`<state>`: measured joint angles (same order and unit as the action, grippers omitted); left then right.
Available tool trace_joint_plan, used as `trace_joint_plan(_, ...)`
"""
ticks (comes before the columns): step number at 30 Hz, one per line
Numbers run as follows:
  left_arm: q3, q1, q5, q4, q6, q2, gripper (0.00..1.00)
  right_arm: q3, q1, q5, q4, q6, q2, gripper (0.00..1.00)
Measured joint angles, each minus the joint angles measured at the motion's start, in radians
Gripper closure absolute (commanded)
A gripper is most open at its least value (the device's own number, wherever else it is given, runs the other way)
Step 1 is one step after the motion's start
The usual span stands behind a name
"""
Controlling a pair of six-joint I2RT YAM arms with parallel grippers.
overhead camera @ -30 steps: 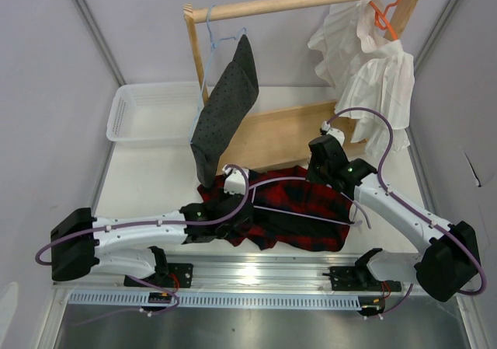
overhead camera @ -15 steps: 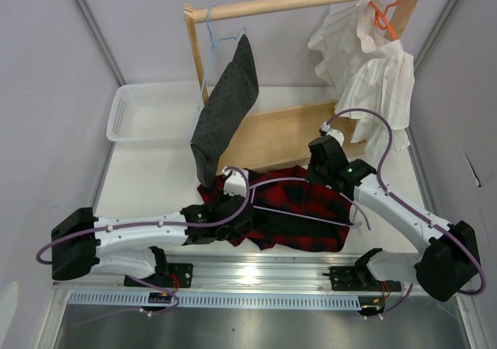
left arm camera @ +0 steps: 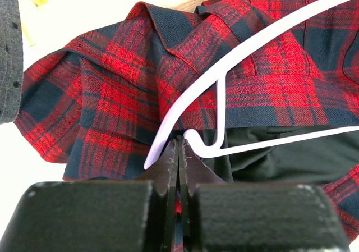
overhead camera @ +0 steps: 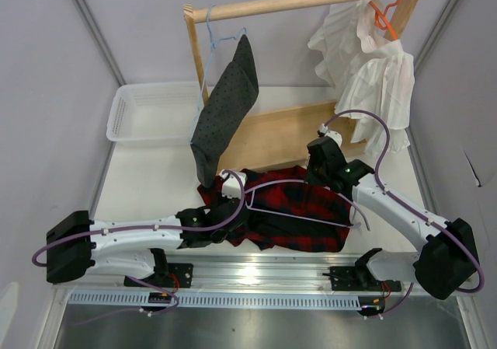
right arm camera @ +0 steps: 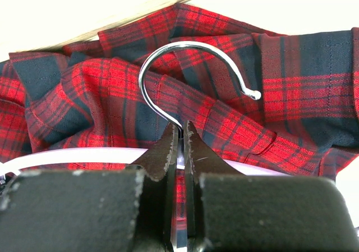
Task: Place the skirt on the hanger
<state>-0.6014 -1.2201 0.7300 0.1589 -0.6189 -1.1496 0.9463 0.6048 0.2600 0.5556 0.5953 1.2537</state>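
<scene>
Left end effector (left arm camera: 179, 146), fingers together, meets the lilac hanger (left arm camera: 280, 34) at its end. Right end effector (right arm camera: 180, 129) is clamped on the neck of the silver hook (right arm camera: 188, 44), which arches to 12 o'clock. The plaid skirt (left arm camera: 112, 83) lies underneath on the tabletop (overhead camera: 155, 170). The thin plastic may slip or snag folds.

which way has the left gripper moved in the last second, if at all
Yes. The left gripper, jaws shut on the lilac hanger, has drawn slightly left and toward the near edge, away from the wooden rack base.
</scene>
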Motion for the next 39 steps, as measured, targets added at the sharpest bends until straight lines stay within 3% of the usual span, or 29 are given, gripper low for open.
trace_joint_plan(13, 0.005, 0.0, 0.003, -0.044, 0.044, 0.046, 1.0, 0.0, 0.0, -0.005, 0.002, 0.0, 0.0, 1.0)
trace_joint_plan(39, 0.076, 0.01, 0.055, -0.091, -0.01, -0.004, 1.0, 0.0, -0.005, -0.061, 0.005, 0.0, -0.001, 1.0)
